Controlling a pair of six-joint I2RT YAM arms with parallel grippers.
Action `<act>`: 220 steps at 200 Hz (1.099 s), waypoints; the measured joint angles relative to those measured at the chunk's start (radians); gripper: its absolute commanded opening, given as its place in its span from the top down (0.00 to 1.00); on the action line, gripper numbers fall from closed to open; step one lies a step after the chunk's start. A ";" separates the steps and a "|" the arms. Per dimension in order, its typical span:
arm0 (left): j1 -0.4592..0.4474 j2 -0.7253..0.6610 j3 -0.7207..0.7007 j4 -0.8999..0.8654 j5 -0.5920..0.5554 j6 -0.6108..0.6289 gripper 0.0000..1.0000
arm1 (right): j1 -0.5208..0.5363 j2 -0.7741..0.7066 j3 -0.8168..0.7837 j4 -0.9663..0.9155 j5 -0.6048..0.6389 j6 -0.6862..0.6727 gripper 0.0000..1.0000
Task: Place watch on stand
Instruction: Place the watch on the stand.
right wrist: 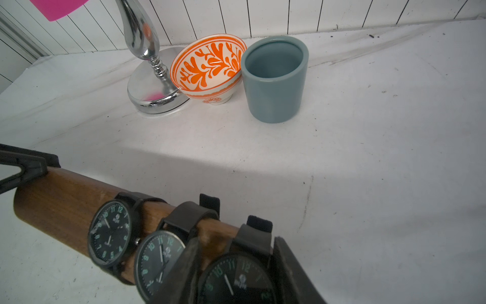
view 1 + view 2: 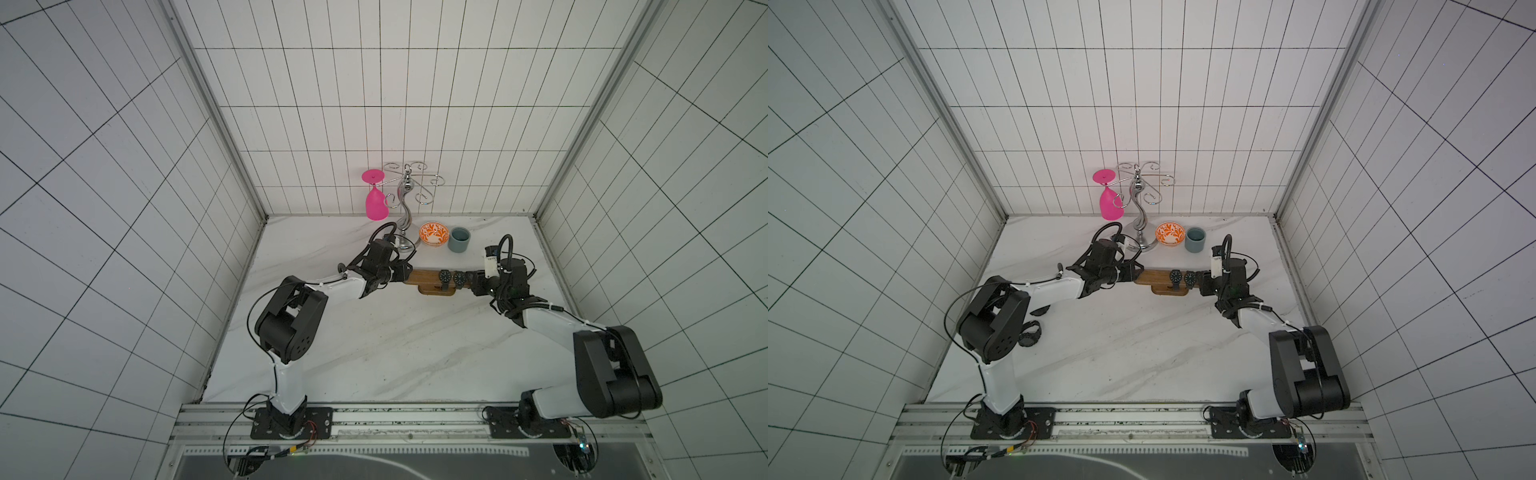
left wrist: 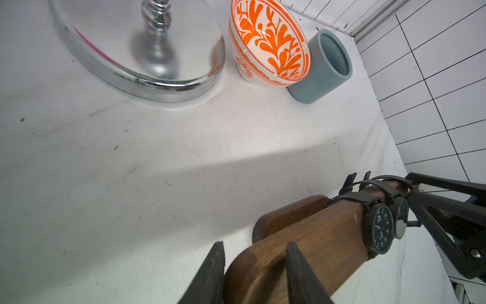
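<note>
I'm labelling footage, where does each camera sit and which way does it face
Top views: high up, looking down at the table; left arm and right arm show.
Left wrist: looks along the stand toward the right claw; left claw grips its end.
Right wrist: looks back along it; right claw holds a watch.
Both wrist views share bowl and cup.

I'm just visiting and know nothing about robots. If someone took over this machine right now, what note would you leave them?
Left gripper: closed on one end of the stand.
Right gripper: closed on the third watch at the stand's other end.
Done: first watch and second watch sit strapped round the bar.
Left: seat the third watch (unclear whether its strap is round the bar), then let go. A spare watch lies on the table by the left arm.
</note>
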 measured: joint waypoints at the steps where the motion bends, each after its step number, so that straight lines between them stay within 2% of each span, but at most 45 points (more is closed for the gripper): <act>1: 0.000 0.000 0.000 0.000 0.000 0.000 0.62 | 0.000 0.001 0.001 0.000 0.000 0.000 0.68; 113: 0.001 0.003 0.004 -0.003 -0.002 0.003 0.60 | 0.013 0.028 0.032 -0.023 0.000 0.000 0.45; 166: 0.001 0.003 0.004 -0.005 -0.005 0.004 0.59 | 0.013 0.002 0.032 -0.051 0.000 0.016 0.45; 220: 0.001 -0.001 0.004 -0.017 -0.008 0.004 0.58 | 0.002 -0.091 0.032 -0.055 0.023 0.077 0.50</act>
